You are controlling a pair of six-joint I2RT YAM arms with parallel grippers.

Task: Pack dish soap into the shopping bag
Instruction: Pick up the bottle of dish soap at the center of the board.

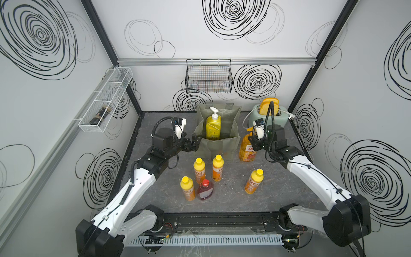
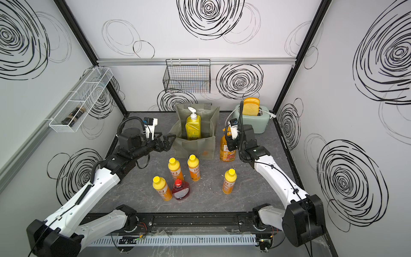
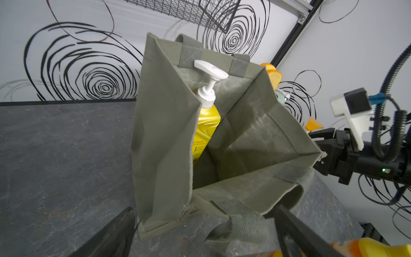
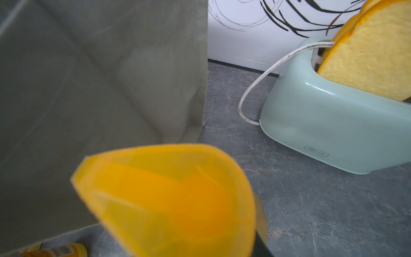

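1. Up front on the table [image 1: 278,195], four small orange bottles [image 1: 188,189] and the squat red bottle [image 1: 205,190] stand in a loose bunch, all outside the bag;
2. left gripper [image 1: 192,143] sits at the shopping bag [image 1: 219,146] by its left edge; fingers spread wide, gripping nothing;
3. right gripper [image 1: 252,142] is at the neck of the big amber bottle [image 1: 246,153], which stands just beside the bag's right side; can't tell if the fingers actually clamp it;
4. big yellow pump bottle [image 1: 213,129] stands upright inside the bag; toaster [image 2: 258,123] sits further back on the right.
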